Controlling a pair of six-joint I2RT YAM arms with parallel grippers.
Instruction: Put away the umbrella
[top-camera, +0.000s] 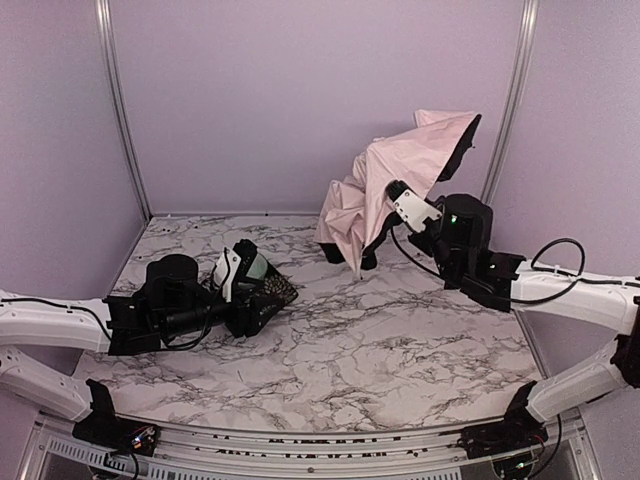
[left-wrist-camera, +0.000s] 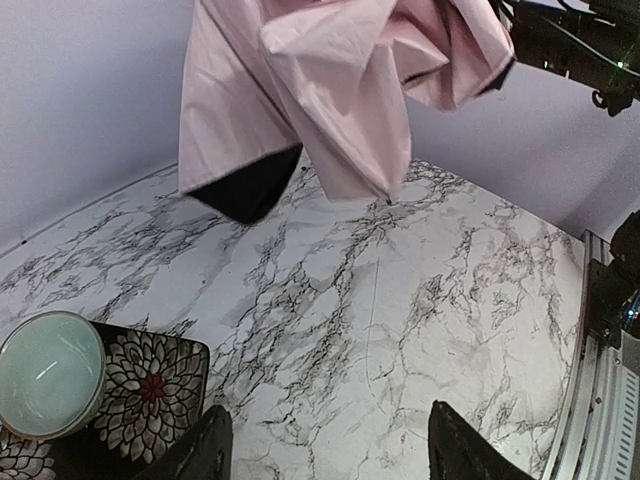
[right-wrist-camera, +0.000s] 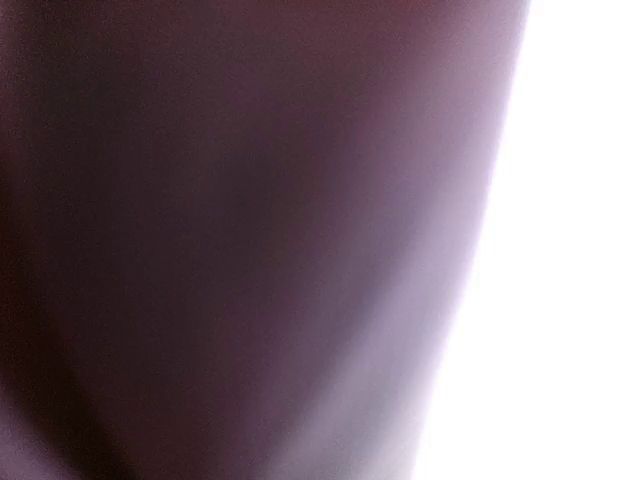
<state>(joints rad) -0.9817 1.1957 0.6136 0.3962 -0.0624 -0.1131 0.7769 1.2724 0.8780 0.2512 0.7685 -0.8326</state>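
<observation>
At the rear right of the worktop (top-camera: 400, 340), your right claw (top-camera: 397, 194) is sunk in the folds of the umbrella (top-camera: 372, 185). Its tips are buried but clamped on the cloth, and its wrist camera shows only blur, likely fabric against the lens. The pink canopy hangs half-collapsed and held high, lower tips near the marble, probably so the cloth falls together for folding. Well apart, your left claw (left-wrist-camera: 330, 450) sits with fingers apart beside the floral mat (left-wrist-camera: 150, 385)

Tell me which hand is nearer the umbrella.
Right. The right hand is against the umbrella fabric, far right; the left hand sits well apart, by the floral mat.
</observation>
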